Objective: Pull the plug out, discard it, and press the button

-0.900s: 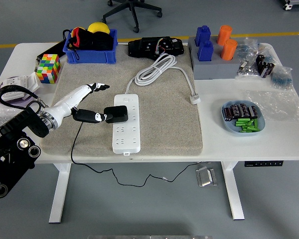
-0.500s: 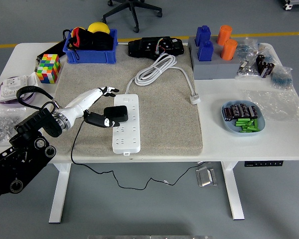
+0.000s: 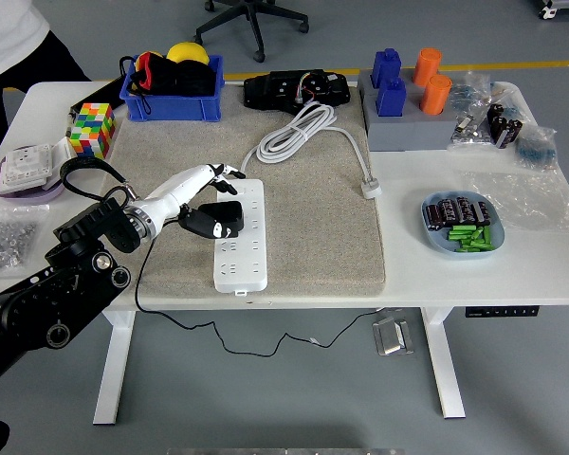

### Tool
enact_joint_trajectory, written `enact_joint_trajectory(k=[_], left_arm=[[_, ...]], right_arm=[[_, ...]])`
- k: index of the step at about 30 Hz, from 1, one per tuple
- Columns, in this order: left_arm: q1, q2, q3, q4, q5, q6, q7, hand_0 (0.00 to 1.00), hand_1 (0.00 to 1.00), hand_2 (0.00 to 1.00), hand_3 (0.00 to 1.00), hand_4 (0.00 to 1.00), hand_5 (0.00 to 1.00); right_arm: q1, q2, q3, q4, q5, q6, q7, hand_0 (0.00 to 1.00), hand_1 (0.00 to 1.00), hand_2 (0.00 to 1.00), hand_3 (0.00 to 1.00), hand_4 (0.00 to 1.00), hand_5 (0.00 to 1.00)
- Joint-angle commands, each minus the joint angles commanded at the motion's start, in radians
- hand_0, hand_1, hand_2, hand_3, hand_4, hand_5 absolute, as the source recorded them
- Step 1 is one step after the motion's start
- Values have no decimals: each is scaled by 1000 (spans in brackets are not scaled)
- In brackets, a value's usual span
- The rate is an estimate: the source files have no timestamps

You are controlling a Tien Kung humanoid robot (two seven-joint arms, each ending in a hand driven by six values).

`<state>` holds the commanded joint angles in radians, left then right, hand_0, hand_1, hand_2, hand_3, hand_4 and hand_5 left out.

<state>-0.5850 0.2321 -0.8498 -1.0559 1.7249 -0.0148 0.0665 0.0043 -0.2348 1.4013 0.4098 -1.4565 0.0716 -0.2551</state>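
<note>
A white power strip [image 3: 241,242] lies on the grey mat [image 3: 313,218] in the middle of the table. A black plug adapter [image 3: 218,219] sits in the strip's upper left sockets, and its thin black cable [image 3: 142,265] runs left and off the table's near edge. My left hand [image 3: 206,192] reaches in from the left. Its white fingers [image 3: 220,172] are spread above the plug and over the strip's far end. Its thumb lies along the plug's near side. The fingers are not closed on the plug. The strip's switch is hidden under the fingers.
A person [image 3: 9,38] stands at the far left corner. A Rubik's cube [image 3: 92,130], a blue bin [image 3: 171,90], a black device [image 3: 299,90] and the coiled white cord [image 3: 299,133] lie behind. A grey block [image 3: 403,128] and a blue dish [image 3: 462,246] are on the right.
My left arm has moved right and forward, bringing the hand from beside the plug to over it. The plug has not shifted on the strip. A person has appeared at the top left.
</note>
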Motion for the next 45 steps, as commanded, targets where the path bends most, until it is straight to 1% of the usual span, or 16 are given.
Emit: enact_joint_trajectory(k=[5, 6, 7, 12, 13, 18, 19, 24, 25, 30, 31, 36, 37, 40, 43, 45], left_arm=[[-15, -4, 21, 35, 5, -2, 8, 753, 672, 647, 740, 943, 63], [-17, -4, 25, 39, 7, -3, 9, 753, 672, 647, 740, 943, 63], [-18, -3, 28, 41, 9, -5, 11, 727, 649, 611, 695, 912, 23], [-23, -6, 30, 49, 2, -2, 12, 727, 649, 611, 695, 912, 23], [-24, -6, 30, 51, 1, -1, 13, 669, 577, 545, 625, 804, 2], [-27, -8, 36, 54, 9, -1, 18, 669, 577, 545, 625, 804, 2], [-27, -8, 36, 54, 9, 0, 18, 480, 450, 467, 569, 727, 2], [-29, -10, 40, 55, 15, 6, 17, 480, 450, 467, 569, 727, 2], [-29, -11, 41, 56, 16, 6, 18, 465, 365, 399, 550, 654, 2], [-30, -10, 45, 56, 13, 4, 17, 465, 365, 399, 550, 654, 2], [-28, -10, 45, 54, 12, 5, 16, 452, 339, 376, 546, 649, 2], [-25, -7, 38, 34, 14, 9, 10, 452, 339, 376, 546, 649, 2], [-26, -6, 34, 28, 15, 10, 10, 461, 336, 366, 546, 624, 2], [-25, -3, 24, 12, 20, 13, 7, 461, 336, 366, 546, 624, 2], [-23, 0, 0, -12, 24, 20, -3, 466, 344, 366, 545, 622, 2], [-21, 1, -28, -14, 24, 32, -15, 466, 344, 366, 545, 622, 2]], right_arm=[[0, 0, 0, 1, 1, 0, 0, 767, 729, 724, 713, 883, 658], [0, 1, 0, 1, 1, 0, 0, 767, 729, 724, 713, 883, 658], [0, 1, 0, 1, 1, 0, 0, 767, 729, 724, 713, 883, 658], [-2, 0, 0, 0, 0, 0, 0, 767, 729, 724, 713, 883, 658], [-1, -1, -1, 0, 0, 0, 0, 767, 729, 724, 713, 883, 658], [1, -1, 0, 2, 1, 0, 0, 767, 729, 724, 713, 883, 658], [1, -1, 0, 2, 1, 0, 0, 767, 729, 724, 713, 883, 658], [0, 0, 2, 1, 0, 0, 0, 767, 729, 724, 713, 883, 658], [0, 0, 2, 1, 0, 0, 0, 767, 729, 724, 713, 883, 658], [0, 0, 1, 2, 0, 0, 0, 767, 729, 724, 713, 883, 658], [-1, 0, 1, 2, 0, 0, 0, 767, 729, 724, 713, 883, 658], [-2, 0, 2, 1, 0, 0, 0, 767, 729, 724, 713, 883, 658], [-2, 0, 2, 1, -1, 0, 0, 767, 729, 724, 713, 883, 658], [-2, 0, 1, 2, 0, 0, 0, 767, 729, 724, 713, 883, 658], [-1, 1, 2, 2, -1, 0, 0, 767, 729, 724, 713, 883, 658], [-1, 2, 2, 2, 0, 0, 0, 767, 729, 724, 713, 883, 658]])
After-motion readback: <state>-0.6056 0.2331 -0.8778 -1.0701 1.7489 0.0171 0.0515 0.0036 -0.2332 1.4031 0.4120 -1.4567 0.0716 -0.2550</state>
